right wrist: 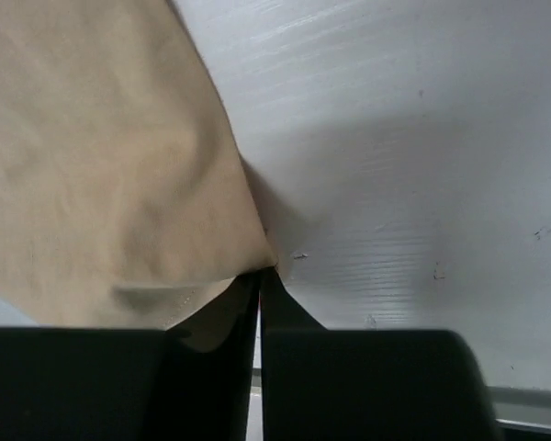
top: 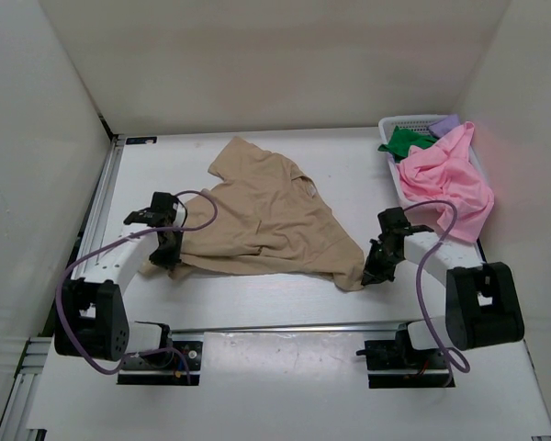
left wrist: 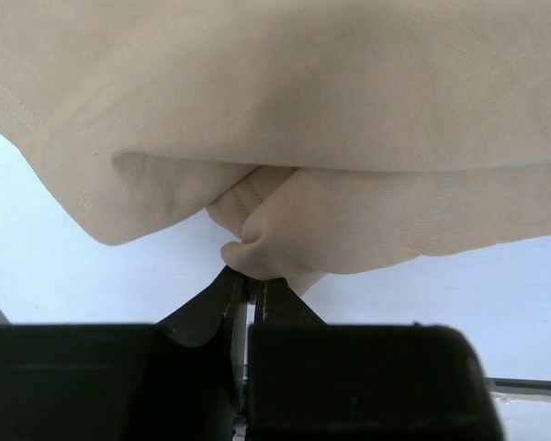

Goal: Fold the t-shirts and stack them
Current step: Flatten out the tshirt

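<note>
Left wrist: your left gripper (left wrist: 246, 280) pinches shut on the tan t-shirt (left wrist: 285, 110), near-left corner.
Right wrist: right gripper (right wrist: 259, 276) clamps its near-right corner.
Long axis: left-right between them, body lying farther out.
Far right: pink t-shirt (top: 450, 179) over basket (top: 409, 120).

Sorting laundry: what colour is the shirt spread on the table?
Tan t-shirt, clearest from top view.

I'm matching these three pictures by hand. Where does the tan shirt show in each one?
Top external: tan shirt lies spread across the middle of the picture.
Left wrist: fills the top half; a bunched edge is pinched in the left tool.
Right wrist: upper left; its corner is pinched in the right tool.
Shared landmark: the white table under the shirt in all three.
</note>
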